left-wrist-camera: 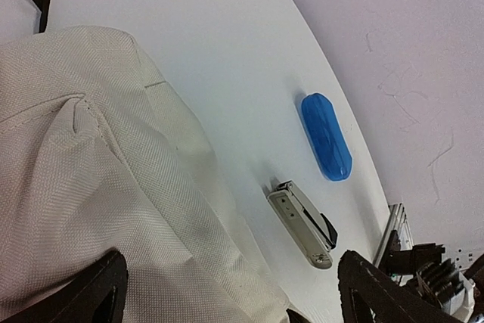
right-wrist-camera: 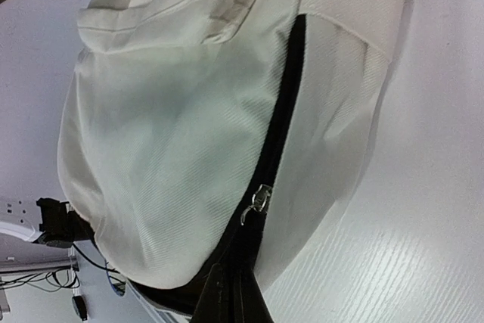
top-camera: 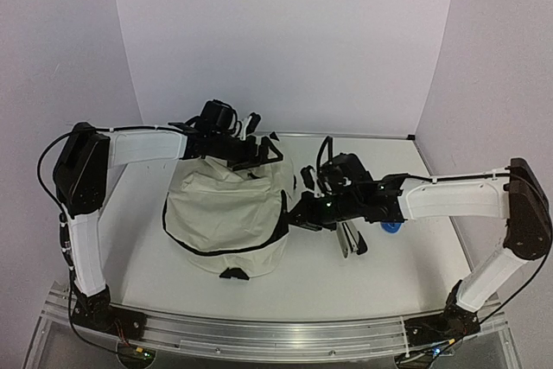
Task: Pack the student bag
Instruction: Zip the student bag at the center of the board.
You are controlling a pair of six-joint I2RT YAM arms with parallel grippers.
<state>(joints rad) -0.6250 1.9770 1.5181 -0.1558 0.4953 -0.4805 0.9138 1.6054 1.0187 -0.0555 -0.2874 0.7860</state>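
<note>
Clearly right end effector [right-wrist-camera: 231, 293] pinches student bag [right-wrist-camera: 174, 134] edge.

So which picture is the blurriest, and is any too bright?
Right wrist view: the student bag looks soft and washed out near the top. Left wrist view: sharp, its weave shows, the stapler too. Top view: a bit grainy.

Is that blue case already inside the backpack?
No, the blue case lies on the table beside the stapler, outside the backpack.

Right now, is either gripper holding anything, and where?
The right gripper pinches the student bag at its black zipper edge; the left gripper is open, empty.
</note>
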